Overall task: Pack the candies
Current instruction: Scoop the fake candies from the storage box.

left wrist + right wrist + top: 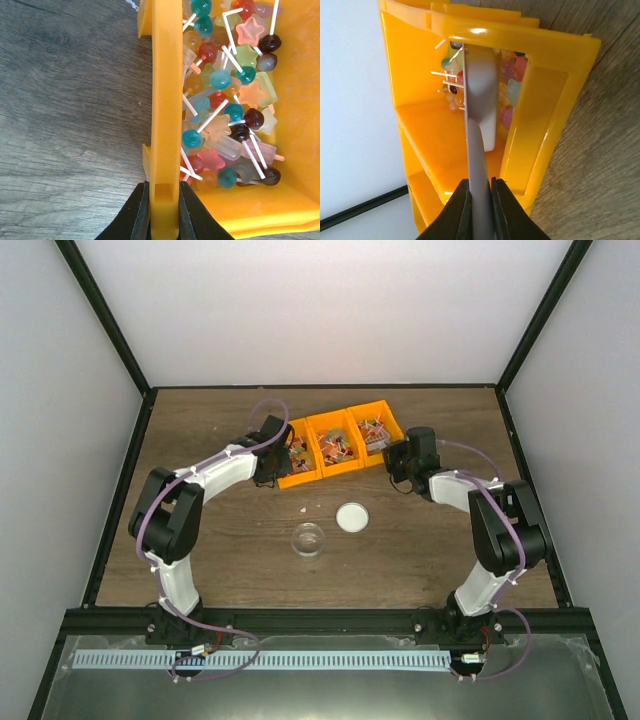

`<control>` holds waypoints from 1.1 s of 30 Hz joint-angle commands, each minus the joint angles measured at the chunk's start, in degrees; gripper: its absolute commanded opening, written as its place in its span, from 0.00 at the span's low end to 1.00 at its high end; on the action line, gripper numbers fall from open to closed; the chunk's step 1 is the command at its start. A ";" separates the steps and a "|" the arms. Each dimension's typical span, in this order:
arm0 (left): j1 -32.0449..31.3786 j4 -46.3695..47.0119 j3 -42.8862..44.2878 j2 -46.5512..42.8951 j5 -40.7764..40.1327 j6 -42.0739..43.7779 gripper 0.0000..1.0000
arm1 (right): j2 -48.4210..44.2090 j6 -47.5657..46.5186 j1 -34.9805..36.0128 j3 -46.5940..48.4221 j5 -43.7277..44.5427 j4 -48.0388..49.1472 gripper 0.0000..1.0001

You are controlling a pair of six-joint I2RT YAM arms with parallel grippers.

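The candies are tiny sweets on white sticks, in teal, red, orange, dark and pale colours, piled in the orange three-part bin. My left gripper is shut on the bin's left wall; in the top view it is at the bin's left end. My right gripper is shut on the handle of the grey scoop, whose head reaches into the right compartment among candies. In the top view it is at the bin's right end.
A small clear cup stands on the wooden table in front of the bin, with a white round lid lying to its right. A small pale speck lies on the table near the cup. White walls surround the table.
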 commanded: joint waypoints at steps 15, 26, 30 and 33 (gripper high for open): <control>-0.18 -0.28 -0.56 3.15 5.92 -0.49 0.04 | -9.15 -2.35 -0.98 -13.39 -5.54 15.13 0.01; -0.04 -0.15 -0.46 3.65 5.66 -1.34 0.04 | -9.24 -1.60 3.30 12.01 10.36 -37.12 0.01; -0.05 -0.05 -0.54 3.80 5.75 -1.28 0.04 | -7.45 -0.50 6.05 15.09 14.07 -43.91 0.01; -0.03 -0.06 -0.73 3.79 5.90 -1.08 0.04 | -4.17 0.63 6.12 15.10 13.01 -45.25 0.01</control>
